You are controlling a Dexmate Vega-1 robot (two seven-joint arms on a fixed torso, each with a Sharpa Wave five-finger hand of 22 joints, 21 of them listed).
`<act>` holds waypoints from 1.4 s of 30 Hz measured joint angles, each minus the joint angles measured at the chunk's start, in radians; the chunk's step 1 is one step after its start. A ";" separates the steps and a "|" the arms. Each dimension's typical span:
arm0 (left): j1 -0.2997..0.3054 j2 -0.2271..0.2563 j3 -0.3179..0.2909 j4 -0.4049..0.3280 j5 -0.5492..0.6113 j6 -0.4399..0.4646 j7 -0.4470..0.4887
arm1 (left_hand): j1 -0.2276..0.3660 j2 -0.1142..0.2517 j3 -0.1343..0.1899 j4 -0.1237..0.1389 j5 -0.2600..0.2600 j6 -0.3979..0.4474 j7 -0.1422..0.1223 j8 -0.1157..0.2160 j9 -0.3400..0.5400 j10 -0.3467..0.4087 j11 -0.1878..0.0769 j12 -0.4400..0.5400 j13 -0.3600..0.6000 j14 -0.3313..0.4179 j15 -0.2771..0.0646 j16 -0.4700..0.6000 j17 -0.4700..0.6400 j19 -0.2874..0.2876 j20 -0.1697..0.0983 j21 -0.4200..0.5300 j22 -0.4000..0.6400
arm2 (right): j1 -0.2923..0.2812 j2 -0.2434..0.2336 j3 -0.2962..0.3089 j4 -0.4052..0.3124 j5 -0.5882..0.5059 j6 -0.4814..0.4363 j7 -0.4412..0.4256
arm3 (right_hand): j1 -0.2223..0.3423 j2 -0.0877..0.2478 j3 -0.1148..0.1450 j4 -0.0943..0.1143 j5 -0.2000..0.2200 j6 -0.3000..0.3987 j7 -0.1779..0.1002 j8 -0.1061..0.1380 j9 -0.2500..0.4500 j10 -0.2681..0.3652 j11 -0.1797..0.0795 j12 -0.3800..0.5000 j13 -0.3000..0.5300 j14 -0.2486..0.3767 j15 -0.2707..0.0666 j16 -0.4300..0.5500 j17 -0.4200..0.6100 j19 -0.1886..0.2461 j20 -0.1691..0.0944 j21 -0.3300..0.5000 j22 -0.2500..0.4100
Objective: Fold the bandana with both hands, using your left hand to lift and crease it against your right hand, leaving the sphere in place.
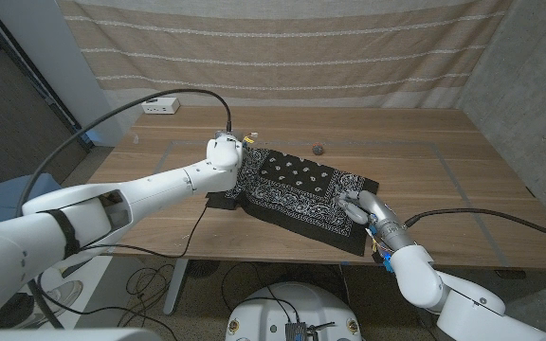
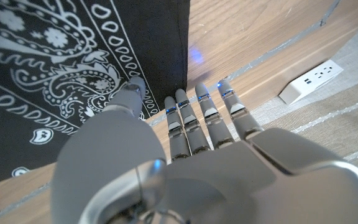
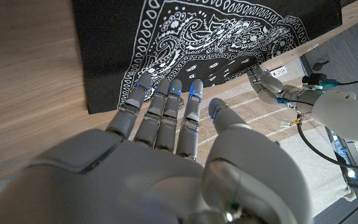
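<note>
1. While your arms reach in from both near corners, the long wooden table (image 1: 425,189) carries everything you need to watch, with taped lines marking a rectangle on its top.
2. You have the black cotton bandana with white paisley print (image 1: 301,194) lying folded in half at the table's middle, turned at an angle, its near corner close to the front edge.
3. Your left hand (image 1: 224,152) sits at the bandana's left edge; in the left wrist view (image 2: 185,124) its fingers are straight and close together, tips (image 2: 171,102) down at the cloth's hem, thumb on the print. No cloth is pinched.
4. Your right hand (image 1: 360,206) hovers over the near right edge; the right wrist view (image 3: 166,118) shows fingers (image 3: 166,93) extended side by side over the border, holding nothing you can see.
5. A white power strip (image 1: 161,106) lies at the far left corner.
6. The small dark sphere (image 1: 319,148) sits beyond the bandana, apart from it; its surface is too small to make out.
</note>
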 measured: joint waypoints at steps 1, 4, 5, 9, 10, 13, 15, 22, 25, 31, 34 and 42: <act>-0.005 -0.007 0.012 0.011 0.019 0.005 -0.011 | 0.000 0.000 -0.001 -0.001 0.000 0.002 -0.002 0.000 0.000 0.002 0.002 0.000 0.000 0.001 0.001 0.000 0.003 0.000 0.000 0.000 0.000 | -0.001 0.000 0.000 0.000 0.000 0.000 0.000 | 0.000 0.000 0.000 0.000 0.000 0.003 0.003 0.000 0.000 0.005 0.001 0.000 0.000 0.006 0.001 0.000 0.000 0.000 0.000 0.000 0.000; -0.015 -0.022 0.032 0.035 0.052 0.013 -0.029 | 0.000 0.000 -0.011 0.003 -0.003 0.011 -0.004 0.000 0.000 0.024 -0.006 0.004 0.004 0.009 -0.002 0.001 0.004 0.000 0.000 0.000 0.000 | -0.009 0.001 0.004 -0.001 -0.002 0.004 -0.003 | 0.000 0.000 0.004 0.004 0.000 0.022 0.000 0.000 0.000 0.019 0.004 0.000 0.000 0.023 0.001 0.000 -0.001 0.011 0.004 0.008 0.000; -0.018 -0.027 0.039 0.044 0.062 0.015 -0.035 | 0.000 0.000 -0.014 0.002 -0.003 0.018 -0.007 0.000 -0.001 0.037 -0.007 0.009 0.005 0.013 0.000 0.006 0.004 0.000 0.000 0.000 0.000 | -0.012 0.001 0.006 -0.001 -0.002 0.006 -0.004 | -0.001 -0.001 0.004 0.004 -0.004 0.025 0.003 0.000 0.000 0.023 0.006 0.005 0.000 0.030 0.000 0.000 -0.002 0.015 0.001 0.008 0.000; -0.023 -0.041 0.052 0.067 0.091 0.017 -0.048 | 0.013 0.013 -0.037 0.002 -0.003 0.088 -0.006 0.016 -0.001 0.102 -0.015 0.024 0.005 0.043 -0.004 0.019 0.003 0.003 -0.002 0.000 0.000 | -0.020 0.001 0.010 -0.001 -0.008 0.015 -0.008 | -0.015 -0.015 -0.002 0.010 -0.008 0.073 0.005 0.004 0.000 0.065 0.011 0.011 0.000 0.074 0.002 0.012 -0.003 0.046 -0.001 0.019 0.000; -0.024 -0.046 0.055 0.076 0.093 0.017 -0.048 | 0.019 0.017 -0.041 0.003 -0.004 0.108 -0.009 0.018 -0.002 0.123 -0.018 0.029 0.005 0.054 -0.004 0.019 0.002 0.004 -0.004 0.000 0.000 | -0.024 0.000 0.011 -0.001 -0.011 0.019 -0.010 | -0.015 -0.015 -0.001 0.009 -0.008 0.087 0.003 0.007 0.000 0.078 0.012 0.015 0.000 0.085 0.002 0.016 -0.003 0.052 -0.002 0.022 0.000; -0.021 -0.052 0.055 0.086 0.104 0.014 -0.047 | 0.037 0.032 -0.046 0.007 -0.004 0.172 -0.006 0.035 -0.002 0.185 -0.026 0.044 0.005 0.073 -0.009 0.025 0.002 0.011 -0.011 0.007 0.005 | -0.029 -0.003 0.013 -0.001 -0.016 0.023 -0.012 | -0.008 -0.021 0.014 -0.006 -0.008 0.147 0.004 0.018 0.000 0.118 0.013 0.021 0.000 0.118 -0.007 0.027 -0.003 0.062 -0.002 0.023 0.000; -0.016 -0.055 0.053 0.089 0.108 0.009 -0.042 | 0.047 0.042 -0.046 0.007 -0.004 0.218 -0.005 0.044 -0.002 0.225 -0.030 0.051 0.004 0.091 -0.009 0.029 -0.002 0.011 -0.011 0.011 0.005 | -0.033 -0.007 0.013 -0.001 -0.030 0.026 -0.015 | -0.008 -0.021 0.010 -0.013 -0.011 0.199 0.010 0.026 0.000 0.151 0.015 0.026 0.000 0.136 -0.018 0.032 -0.002 0.066 -0.005 0.023 0.004; 0.006 -0.055 0.028 0.089 0.117 -0.020 -0.005 | 0.086 0.081 -0.048 0.000 -0.004 0.346 0.006 0.070 0.008 0.352 -0.036 0.083 0.010 0.134 -0.013 0.029 -0.011 0.016 -0.016 0.015 0.005 | -0.037 -0.016 0.007 0.004 -0.061 0.012 -0.010 | -0.050 -0.015 -0.013 0.009 -0.015 0.349 0.038 0.034 -0.003 0.269 0.025 0.051 -0.003 0.167 -0.038 0.040 0.013 0.073 -0.012 0.030 0.005; 0.013 -0.054 0.020 0.084 0.120 -0.030 0.008 | 0.116 0.098 -0.042 -0.007 -0.004 0.395 0.013 0.082 0.009 0.406 -0.037 0.101 0.023 0.161 -0.015 0.029 -0.012 0.022 -0.022 0.022 0.005 | -0.035 -0.017 0.001 0.010 -0.065 0.002 -0.002 | -0.069 -0.013 -0.018 0.021 -0.019 0.366 0.045 0.034 -0.003 0.286 0.022 0.055 -0.003 0.179 -0.047 0.040 0.011 0.080 -0.020 0.030 0.005; 0.034 -0.046 -0.005 0.057 0.132 -0.045 0.035 | 0.161 0.126 -0.042 -0.006 -0.004 0.447 0.040 0.090 0.013 0.503 -0.038 0.152 0.059 0.242 -0.029 0.064 0.005 0.031 -0.031 0.033 0.005 | -0.018 -0.017 -0.015 0.028 -0.068 -0.034 0.029 | -0.098 -0.006 -0.021 0.048 -0.019 0.377 0.048 0.034 -0.003 0.291 0.016 0.055 -0.003 0.188 -0.052 0.040 0.006 0.089 -0.029 0.035 0.004; 0.044 -0.038 -0.019 0.034 0.137 -0.051 0.040 | 0.178 0.133 -0.055 -0.005 -0.008 0.454 0.046 0.089 0.014 0.523 -0.041 0.184 0.084 0.269 -0.038 0.088 0.028 0.027 -0.035 0.041 0.009 | -0.011 -0.016 -0.022 0.039 -0.066 -0.045 0.039 | -0.109 -0.005 -0.023 0.058 -0.019 0.380 0.048 0.029 -0.002 0.292 0.016 0.055 -0.002 0.188 -0.052 0.035 0.006 0.087 -0.031 0.035 0.004; 0.066 -0.004 -0.062 -0.065 0.153 -0.059 0.035 | 0.214 0.148 -0.077 -0.002 -0.006 0.454 0.047 0.081 0.020 0.539 -0.045 0.243 0.147 0.297 -0.045 0.129 0.085 0.029 -0.039 0.051 0.009 | 0.001 -0.016 -0.036 0.067 -0.050 -0.056 0.053 | -0.120 -0.012 -0.025 0.068 -0.019 0.389 0.050 0.026 -0.002 0.295 0.012 0.055 -0.002 0.198 -0.056 0.031 0.002 0.088 -0.030 0.035 0.005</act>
